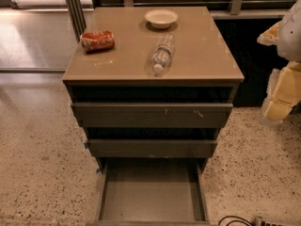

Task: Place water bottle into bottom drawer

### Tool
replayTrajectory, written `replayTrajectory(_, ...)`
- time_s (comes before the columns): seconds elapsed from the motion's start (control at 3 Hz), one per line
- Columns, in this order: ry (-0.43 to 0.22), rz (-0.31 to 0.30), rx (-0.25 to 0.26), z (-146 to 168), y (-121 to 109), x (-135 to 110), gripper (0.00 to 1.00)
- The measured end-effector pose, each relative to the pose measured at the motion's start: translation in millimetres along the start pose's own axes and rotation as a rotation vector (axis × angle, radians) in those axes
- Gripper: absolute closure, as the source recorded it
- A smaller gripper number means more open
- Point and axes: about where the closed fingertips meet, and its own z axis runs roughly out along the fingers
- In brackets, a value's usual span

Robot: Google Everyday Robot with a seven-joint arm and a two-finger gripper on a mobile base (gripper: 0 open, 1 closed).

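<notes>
The water bottle (162, 54) lies on its side on the tan cabinet top (207, 55), near the front edge, with its white cap pointing toward the front. The bottom drawer (151, 192) is pulled out below, and its flat grey-brown floor is bare. My gripper (281, 91) hangs at the right edge of the camera view, beside the cabinet's right side and well away from the bottle. It holds nothing that I can see.
A crushed red can (97, 40) lies at the top's left side and a white bowl (161, 18) stands at the back. Two upper drawers (151, 114) sit above the open one. A dark cable (235, 220) lies on the speckled floor at the bottom right.
</notes>
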Motion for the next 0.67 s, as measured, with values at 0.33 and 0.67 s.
replayTrajectory(0.33,0.0,0.0,0.0,0.0,0.0,0.0,0.0)
replayTrajectory(0.67,0.002,-0.04,0.02,-0.5,-8.8,-9.9,0.0)
